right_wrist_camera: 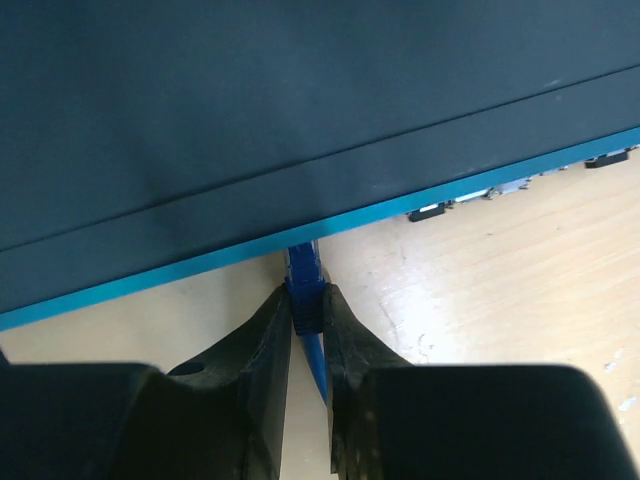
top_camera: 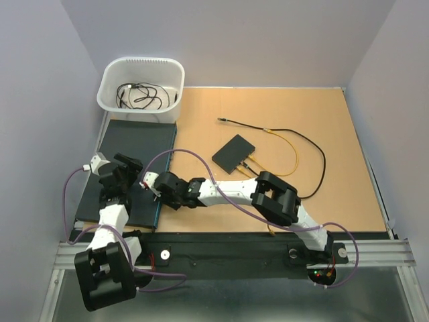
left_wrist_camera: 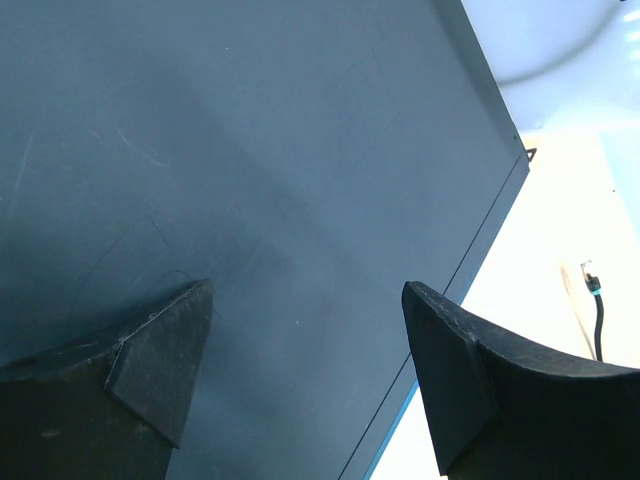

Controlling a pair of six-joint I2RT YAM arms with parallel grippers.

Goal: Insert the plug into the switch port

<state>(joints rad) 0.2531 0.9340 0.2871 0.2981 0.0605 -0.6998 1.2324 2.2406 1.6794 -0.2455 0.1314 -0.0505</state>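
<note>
My right gripper (right_wrist_camera: 305, 292) is shut on a blue plug (right_wrist_camera: 303, 262) and holds its tip against the blue right edge (right_wrist_camera: 150, 272) of a large flat dark box (top_camera: 131, 168). The plug's tip is hidden under that edge, so I cannot tell whether it sits in a port. Small port openings (right_wrist_camera: 430, 211) show further back along the edge. My right gripper also shows in the top view (top_camera: 153, 184). My left gripper (left_wrist_camera: 308, 290) is open and empty, close above the dark box's top (left_wrist_camera: 250, 150). A small black box (top_camera: 234, 153) lies mid-table with yellow cables in its near edge.
A white tub (top_camera: 141, 84) holding a coiled black cable stands at the back left. Yellow cables (top_camera: 285, 141) and a black cable (top_camera: 315, 157) loop over the wooden table right of the small box. A black cable end (left_wrist_camera: 597, 300) lies beyond the dark box's edge.
</note>
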